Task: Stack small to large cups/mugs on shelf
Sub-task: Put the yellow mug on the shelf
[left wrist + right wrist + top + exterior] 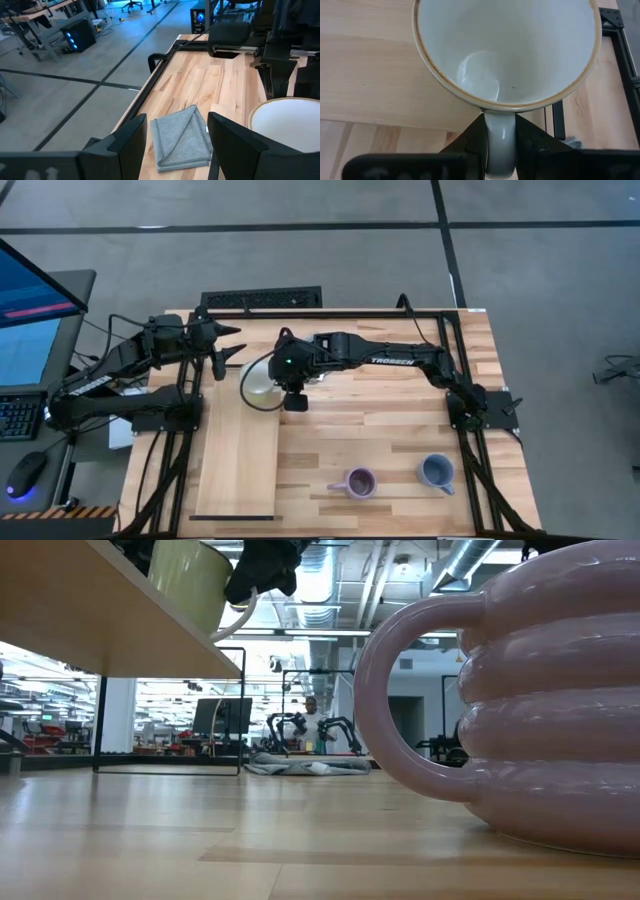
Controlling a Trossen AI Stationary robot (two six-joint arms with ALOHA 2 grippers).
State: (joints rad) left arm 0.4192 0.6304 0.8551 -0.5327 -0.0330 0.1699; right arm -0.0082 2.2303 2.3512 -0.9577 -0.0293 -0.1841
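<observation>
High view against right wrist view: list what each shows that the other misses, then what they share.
Only the high view shows the purple mug and grey-blue mug on the plank tabletop, plus the left gripper open at the table's far left. Only the right wrist view shows the right gripper fingers pinching the handle. Both show the cream-white mug on the shelf.

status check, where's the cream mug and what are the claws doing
Right claw pinching cream mug handle at shelf far end. Left claw open, idle. Nothing blocking.
</observation>
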